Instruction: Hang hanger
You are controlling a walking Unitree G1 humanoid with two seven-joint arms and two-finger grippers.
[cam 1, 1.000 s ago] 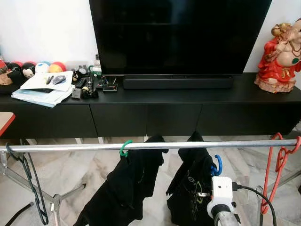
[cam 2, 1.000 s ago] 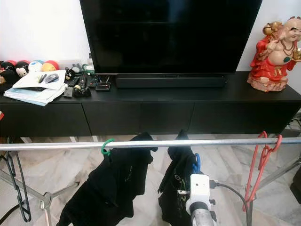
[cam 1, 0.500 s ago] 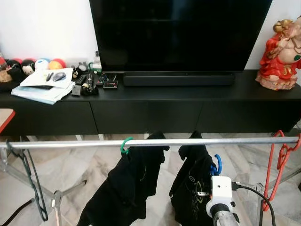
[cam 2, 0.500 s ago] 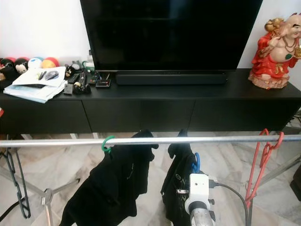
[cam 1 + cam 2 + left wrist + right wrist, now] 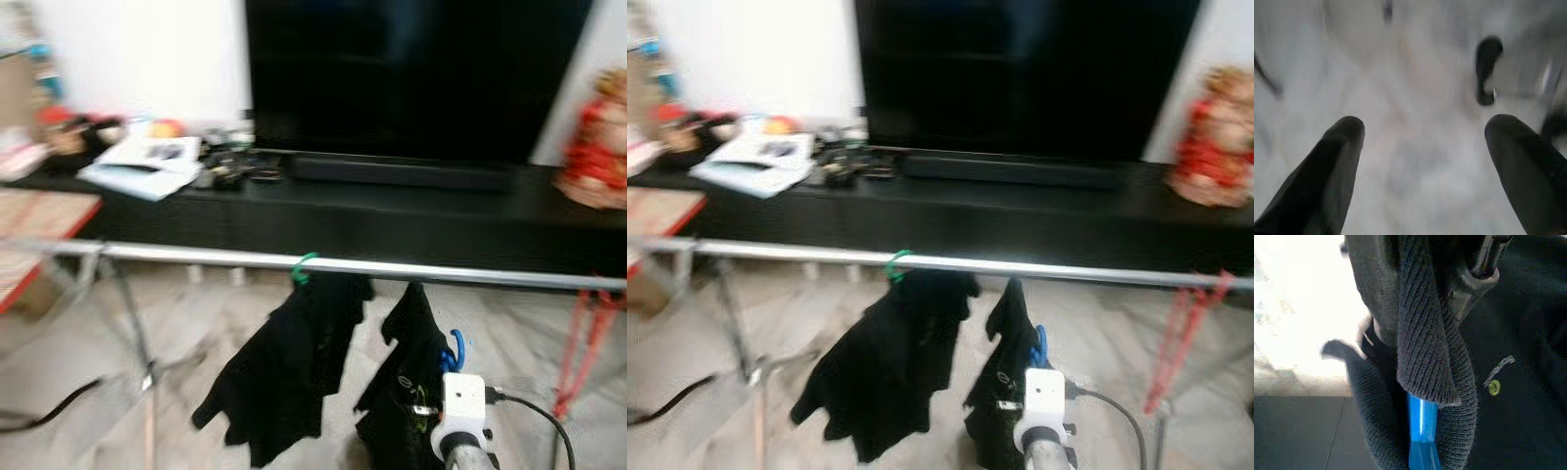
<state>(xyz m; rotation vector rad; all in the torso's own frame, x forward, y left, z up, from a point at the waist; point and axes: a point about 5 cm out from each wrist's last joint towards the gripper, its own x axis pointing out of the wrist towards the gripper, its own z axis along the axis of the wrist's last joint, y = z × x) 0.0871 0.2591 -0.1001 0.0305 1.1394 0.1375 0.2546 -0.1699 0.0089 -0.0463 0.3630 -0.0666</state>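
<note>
Filling the back of the blurred head views, a dark television over a long black console. In front of these, a metal rail running across the room.

Done, as far as visible: one black garment draped from a green hanger, hook over the rail. Hanging far off at the robot's right end, red hangers.

Left to do, by judgement: the second black garment on the blue hanger. Hook sitting beside the garment's shoulder, below the rail, not over it. Garment's top edge up near the bar; touching or just short, too smeared to tell. Needing, most likely, a lift and a reach forward so the hook clears the bar and drops onto it, in the gap between the hung garment and the red hangers.

Raised in front of the body, the right arm, with its white camera block just under the blue hook. In the right wrist view, right gripper closed on the ribbed collar, with the blue plastic running down inside the fabric; gripping the hanger through the cloth, as it reads.

Hanging low over the pale marble floor, the left gripper, fingers spread wide, holding nothing.
</note>
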